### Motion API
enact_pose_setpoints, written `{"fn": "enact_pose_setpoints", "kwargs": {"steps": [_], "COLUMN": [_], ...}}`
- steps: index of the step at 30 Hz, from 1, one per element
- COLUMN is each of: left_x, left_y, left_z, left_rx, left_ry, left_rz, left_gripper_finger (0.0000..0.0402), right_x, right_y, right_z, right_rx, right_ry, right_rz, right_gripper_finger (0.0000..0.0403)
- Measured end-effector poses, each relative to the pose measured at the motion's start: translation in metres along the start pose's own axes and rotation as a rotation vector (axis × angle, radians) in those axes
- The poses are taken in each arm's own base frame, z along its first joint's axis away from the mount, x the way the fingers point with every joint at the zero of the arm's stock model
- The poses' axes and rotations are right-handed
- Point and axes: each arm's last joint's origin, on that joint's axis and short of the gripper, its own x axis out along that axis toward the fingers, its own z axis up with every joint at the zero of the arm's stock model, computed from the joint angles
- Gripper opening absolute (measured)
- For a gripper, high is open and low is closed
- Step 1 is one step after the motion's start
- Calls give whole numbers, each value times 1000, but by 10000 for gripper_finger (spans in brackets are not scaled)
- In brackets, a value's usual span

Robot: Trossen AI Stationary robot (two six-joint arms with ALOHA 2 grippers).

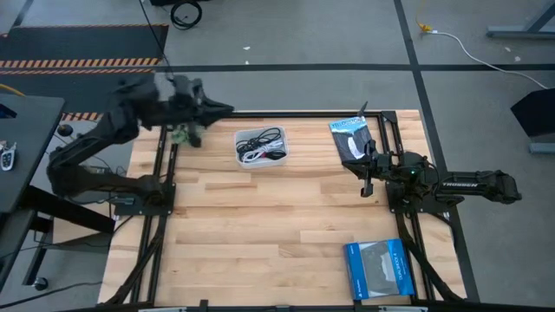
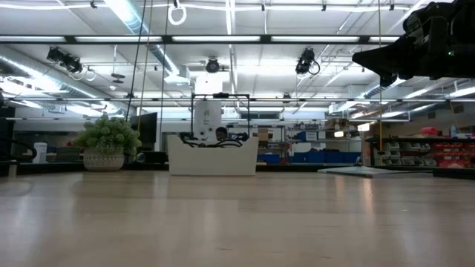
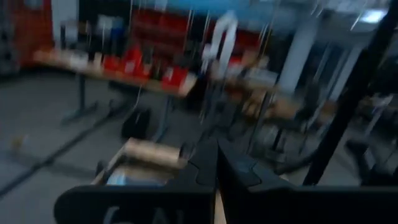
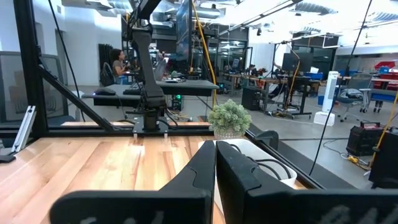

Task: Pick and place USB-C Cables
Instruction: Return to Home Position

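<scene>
Pincer on left arm (image 1: pixel 221 108): fingers together, nothing held, raised over far left edge of worktop (image 1: pixel 286 225), tip aimed toward tray. Just beside it and lower: small potted plant (image 1: pixel 184 134). Next out: white tray (image 1: pixel 284 156), near but not touching, with cables (image 1: pixel 263 139) inside. Black and white loops visible, full count hard to tell, none seen loose on the wood. From low view, loops poking above the tray's top edge.

Pincer on right arm (image 4: pixel 216 149): also closed, empty, raised over right side, waiting, just beside dark-and-blue packet (image 1: pixel 351 137). Blue packet (image 1: pixel 377 270) well apart at near edge.

Judged step: retreat to rest pose, placing apparently done. Risks:
- low swing by left arm clipping plant or tray, shoving tray, spilling cables
- raised loop snagging on a finger and dragging out
- right arm nudging nearby packet on any sideways sweep

Safer: lifting clear first, then folding back.
</scene>
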Motion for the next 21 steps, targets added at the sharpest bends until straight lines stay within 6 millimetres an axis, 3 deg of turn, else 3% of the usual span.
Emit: {"fn": "enact_pose_setpoints", "kwargs": {"steps": [7, 17, 21], "left_x": [-32, -75, -90], "left_y": [-21, -38, -42], "left_z": [32, 60, 63], "left_rx": [51, 110, 128], "left_ry": [-291, -607, -652], "left_rz": [-88, -87, -87], "left_gripper_finger": [11, 11, 11], "right_x": [0, 0, 0], "right_y": [0, 0, 0], "right_z": [0, 0, 0], "right_rx": [0, 0, 0], "right_ry": [0, -1, 0], "right_rz": [0, 0, 0], "right_gripper_finger": [20, 20, 20]}}
